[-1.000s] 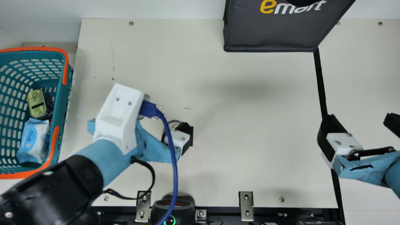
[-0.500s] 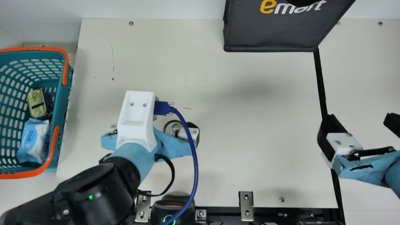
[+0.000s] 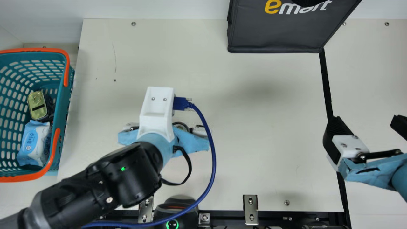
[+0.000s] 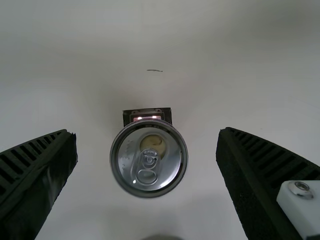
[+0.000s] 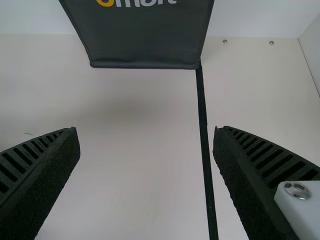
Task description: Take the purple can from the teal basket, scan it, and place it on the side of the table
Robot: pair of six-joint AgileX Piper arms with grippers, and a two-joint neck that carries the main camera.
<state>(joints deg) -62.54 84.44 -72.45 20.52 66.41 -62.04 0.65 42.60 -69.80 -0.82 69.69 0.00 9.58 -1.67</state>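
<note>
In the main view my left gripper (image 3: 190,140) is over the table, left of centre, its fingertips hidden by its own body. The rim of a can (image 3: 181,125) peeks out beyond it, mostly covered. From the left wrist, the can's silver top (image 4: 148,158) with its pull tab lies between the spread fingers of the left gripper (image 4: 147,145), with a gap on both sides; the can's side colour is hidden. My right gripper (image 3: 365,124) stands open over the table's right part. In the right wrist view, the right gripper (image 5: 146,145) holds nothing.
The teal basket (image 3: 63,105) at the far left holds a gold tin (image 3: 37,105) and a wipes pack (image 3: 33,143). A black scanner (image 3: 175,210) stands at the near edge. A dark bag (image 3: 276,35) is at the back; black tape (image 3: 326,82) crosses the right side.
My left arm has swung to the right and its wrist has turned, so that its body now covers more of the area around the can. The right arm has kept still.
</note>
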